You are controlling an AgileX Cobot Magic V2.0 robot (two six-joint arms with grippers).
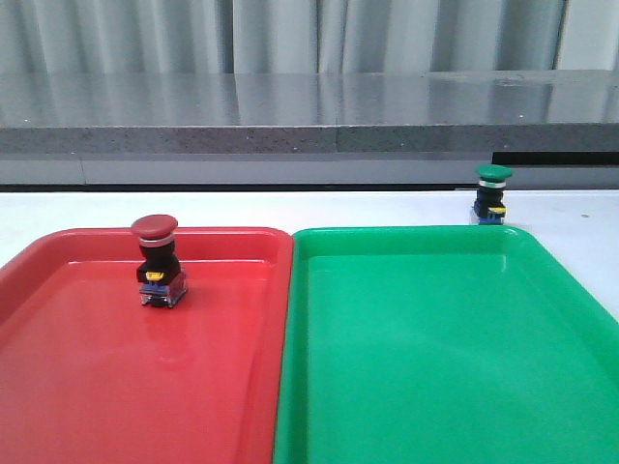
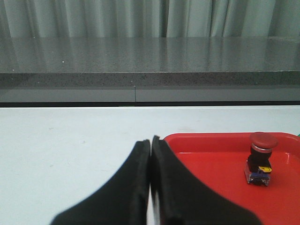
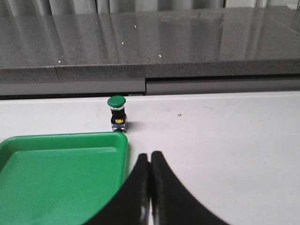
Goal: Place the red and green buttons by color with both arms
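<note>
**On the table: red button in its tray, green button outside**

Inside the red tray (image 1: 58, 319), near its far rim, the red button (image 1: 155, 259) stands upright on its base, cap up. Green button (image 1: 492, 195) stands upright on the white table (image 1: 87, 211), just beyond the far right corner of the green tray (image 1: 435, 348); from the right wrist view it sits just off that corner, not inside.

Left gripper (image 2: 150, 140): fingers pressed together, no gap showing, nothing held. It is over bare table beside the near-left corner of the red tray; red button (image 2: 259, 158) well apart from it.

Right gripper (image 3: 150, 154): fingers likewise closed flat against each other, holding nothing. It is just beside the green tray's (image 3: 56, 178) right edge, green button (image 3: 117, 114) ahead and apart.

Trays lie side by side, long edges touching or nearly so. Table is plain white; a grey speckled ledge (image 1: 309, 121) runs along its far side, pale curtain (image 1: 290, 34) behind.

Open table to the right of the green button and left of the red tray.
</note>
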